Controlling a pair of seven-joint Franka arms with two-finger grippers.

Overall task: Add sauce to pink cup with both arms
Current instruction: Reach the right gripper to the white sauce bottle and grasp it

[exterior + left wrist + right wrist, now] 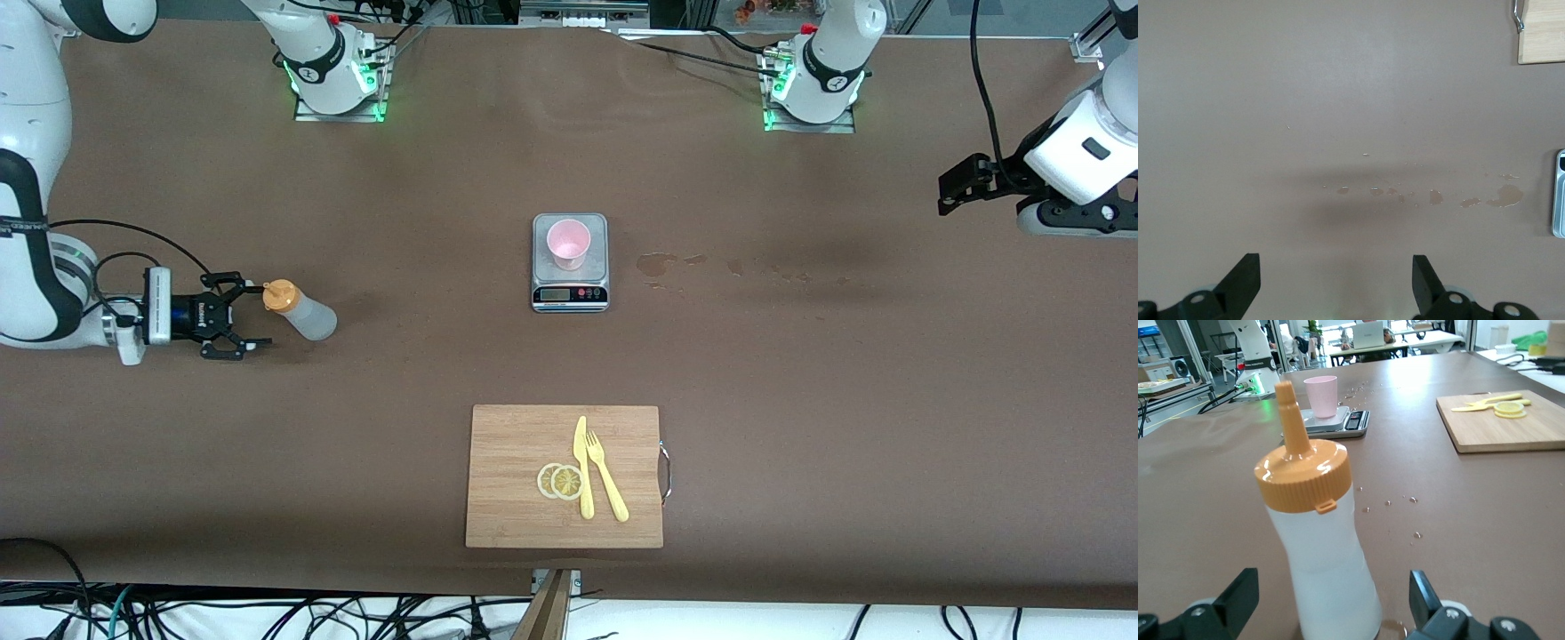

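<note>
1. The sauce bottle point(302, 311) stands upright on the table toward the right arm's end, its long axis vertical and its orange nozzle point(1290, 413) pointing straight up.
2. The right gripper point(233, 317) is low at the table just beside the bottle, fingers point(1238, 593) spread wide on either side of the body, not clamping it; in the right wrist view there is a gap on both sides.
3. The left gripper point(956, 185) hangs over the left arm's end of the table, released, gripping nothing, that arm waiting.
4. Out at mid-table, the pink cup point(568, 244) sits upright on a small kitchen scale point(570, 289), well apart from the bottle.
5. Beside the scale, toward the left arm's end, wet spots point(658, 264) mark the table.
6. Nearer the front camera, a wooden cutting board point(516, 480) carries lemon slices point(561, 481), a yellow knife point(583, 471) and a yellow fork point(607, 489).
</note>
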